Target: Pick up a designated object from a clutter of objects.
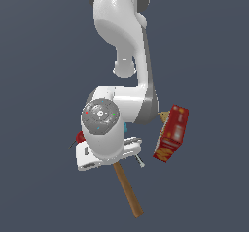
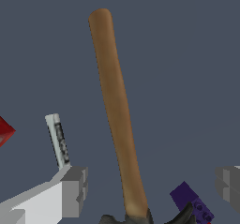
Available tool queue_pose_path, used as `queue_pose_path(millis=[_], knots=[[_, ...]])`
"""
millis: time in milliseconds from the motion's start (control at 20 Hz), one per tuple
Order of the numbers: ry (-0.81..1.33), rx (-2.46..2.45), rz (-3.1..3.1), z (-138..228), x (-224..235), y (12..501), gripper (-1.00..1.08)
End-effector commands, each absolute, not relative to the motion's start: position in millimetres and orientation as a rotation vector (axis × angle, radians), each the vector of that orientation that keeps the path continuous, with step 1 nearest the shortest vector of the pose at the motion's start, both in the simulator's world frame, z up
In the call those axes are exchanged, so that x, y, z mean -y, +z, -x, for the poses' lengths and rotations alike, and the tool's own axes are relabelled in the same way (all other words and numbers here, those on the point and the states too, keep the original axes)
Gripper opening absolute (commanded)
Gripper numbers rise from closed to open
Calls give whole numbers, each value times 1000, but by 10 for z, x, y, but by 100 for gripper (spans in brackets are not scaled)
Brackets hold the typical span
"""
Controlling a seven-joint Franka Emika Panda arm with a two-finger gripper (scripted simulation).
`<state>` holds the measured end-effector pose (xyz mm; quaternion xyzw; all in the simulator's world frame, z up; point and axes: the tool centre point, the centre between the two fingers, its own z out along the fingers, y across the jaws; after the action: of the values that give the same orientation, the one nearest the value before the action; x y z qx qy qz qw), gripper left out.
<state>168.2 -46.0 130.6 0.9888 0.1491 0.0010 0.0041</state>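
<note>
wooden round hammer handle [image 2: 117,110] lies between the tool's [image 2: 152,190] spread blocky grey fingers [image 2: 75,190].

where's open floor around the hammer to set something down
Free: the bare floor either side of the hammer handle toward its butt end, and beyond the cracker box on the exterior view's right. Crowded: near the hammer head under the hand, with the purple piece and black-and-white stick.

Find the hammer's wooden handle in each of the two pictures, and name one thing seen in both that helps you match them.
Exterior view: the hammer handle juts from under the arm toward the lower edge, slanting to the exterior view's right.
Wrist view: the handle runs lengthwise through the picture's middle, between the open gripper fingers.
Shared landmark: the black-and-white stick beside the handle.
</note>
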Motion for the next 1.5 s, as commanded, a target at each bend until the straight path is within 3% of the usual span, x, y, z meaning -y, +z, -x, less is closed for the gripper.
queue_pose_path(millis=[0,1450], knots=[[3,-501,-3096,-1740,451,1159,100],[0,-562,-3091,-1819,436,356,100]])
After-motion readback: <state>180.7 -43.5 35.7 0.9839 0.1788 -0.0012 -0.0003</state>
